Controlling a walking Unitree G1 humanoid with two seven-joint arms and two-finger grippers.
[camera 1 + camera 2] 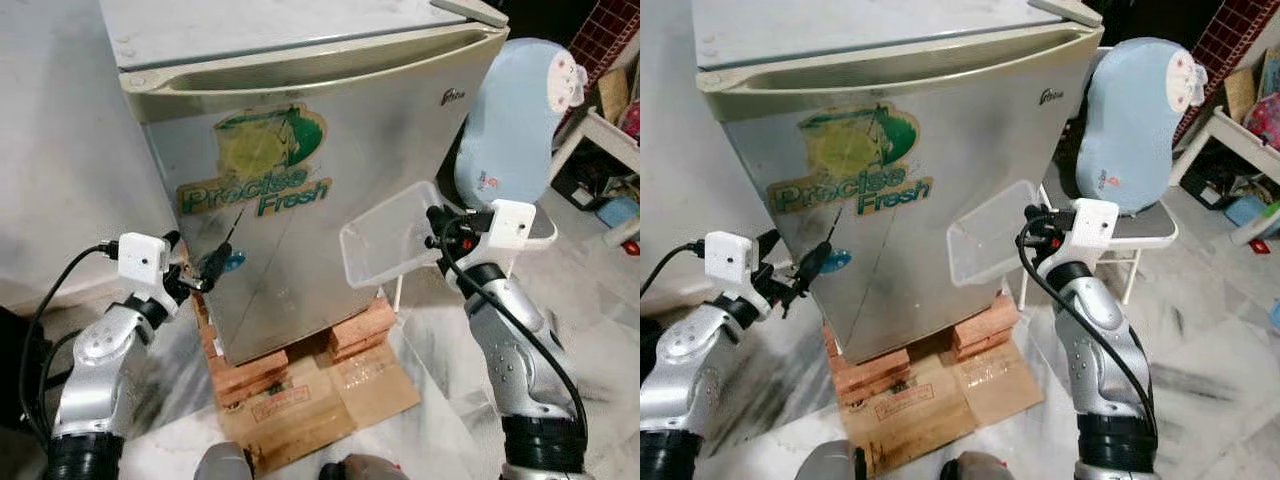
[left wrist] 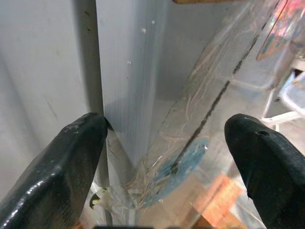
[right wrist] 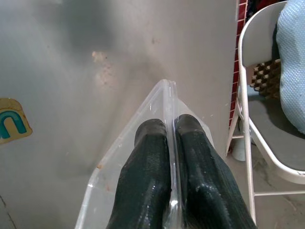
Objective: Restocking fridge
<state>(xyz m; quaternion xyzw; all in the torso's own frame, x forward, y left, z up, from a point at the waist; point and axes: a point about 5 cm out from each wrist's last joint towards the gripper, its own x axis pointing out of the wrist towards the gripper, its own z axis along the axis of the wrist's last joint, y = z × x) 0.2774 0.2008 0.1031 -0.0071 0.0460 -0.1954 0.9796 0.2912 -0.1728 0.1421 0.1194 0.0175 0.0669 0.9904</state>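
Closest to the camera there's a flattened cardboard sheet on the pale marble floor, and the small silver fridge sits just past it, propped up on stacks of red bricks so it's off the floor. The fridge door is closed, with a green "Precise Fresh" sticker on the front and a little blue round sticker lower down near the left edge. The left hand is right up at that lower left edge of the door, fingers spread wide; in the left wrist view one finger sits on the edge seam side and the other finger is out over the door face, nothing between them but the door's plastic film and the blue sticker. Over on the other side, the right hand is pinched tight on the rim of a clear plastic bin, and the right wrist view shows both fingers clamped together on the thin wall. The bin is held up in the air, tilted, right in front of the fridge door's right half, and it looks empty. Further back, just beside the fridge on the right, there's a white folding chair with a big light blue cushion leaning on it.
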